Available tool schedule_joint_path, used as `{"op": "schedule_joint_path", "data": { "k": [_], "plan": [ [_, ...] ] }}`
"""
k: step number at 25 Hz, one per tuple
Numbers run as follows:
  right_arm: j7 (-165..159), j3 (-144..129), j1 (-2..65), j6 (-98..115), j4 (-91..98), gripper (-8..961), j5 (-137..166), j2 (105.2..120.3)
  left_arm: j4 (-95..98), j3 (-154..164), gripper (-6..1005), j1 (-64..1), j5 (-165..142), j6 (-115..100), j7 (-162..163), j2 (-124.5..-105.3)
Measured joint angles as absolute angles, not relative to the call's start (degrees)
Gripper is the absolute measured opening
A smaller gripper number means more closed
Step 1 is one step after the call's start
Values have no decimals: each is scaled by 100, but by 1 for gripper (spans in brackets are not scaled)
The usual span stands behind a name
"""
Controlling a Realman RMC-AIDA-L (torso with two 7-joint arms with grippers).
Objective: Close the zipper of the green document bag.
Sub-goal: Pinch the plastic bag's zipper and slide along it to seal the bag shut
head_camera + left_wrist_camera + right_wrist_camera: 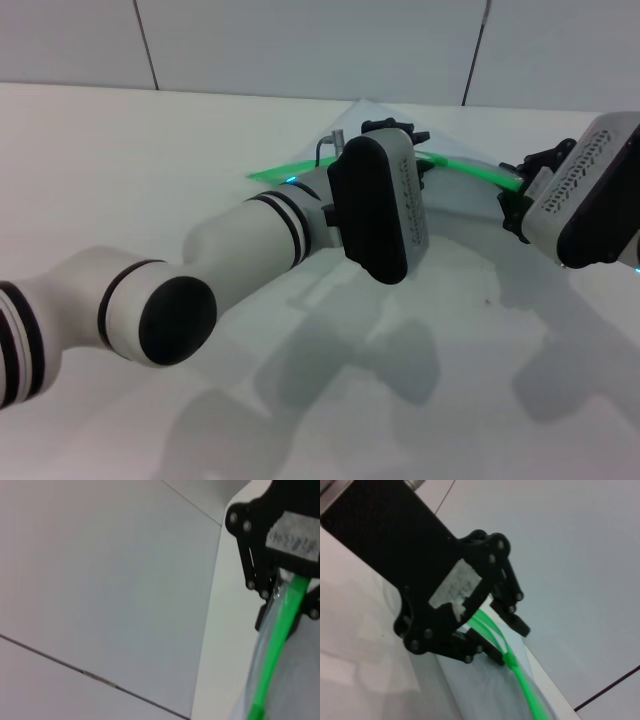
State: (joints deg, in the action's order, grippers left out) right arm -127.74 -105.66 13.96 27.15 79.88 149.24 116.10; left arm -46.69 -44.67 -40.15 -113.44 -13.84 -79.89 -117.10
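The green document bag (295,680) is a pale translucent pouch held up off the white table between both arms. Its zipper (462,165) is a bright green strip arcing from left to right. My right gripper (512,195) is shut on that strip at the right end, as the left wrist view shows (289,602). The right wrist view shows the strip (525,685) run single up to the small slider (509,658). Beyond the slider it splits in two towards my left gripper (507,641). That gripper's fingers stand apart on either side of the split strips, just by the slider.
The white table (150,170) runs to a light panelled wall (300,40) close behind the bag. My left forearm (250,240) lies across the middle of the table, and the right wrist body (590,190) fills the right edge.
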Motion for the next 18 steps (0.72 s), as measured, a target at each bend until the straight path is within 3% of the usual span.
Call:
{"op": "schedule_joint_path", "data": {
  "k": [3,18],
  "plan": [
    [-12775,-10572,1403,2715,7978,70,14924,11610,-4677,-4417,289,-4030,-11348,-1418,-7989,-11711],
    [-12779,-10582,1463,2716,7902,74,14923,11601,-4685,-4121,369,-4072,-11330,-1450,-7979,-11713]
  ]
}}
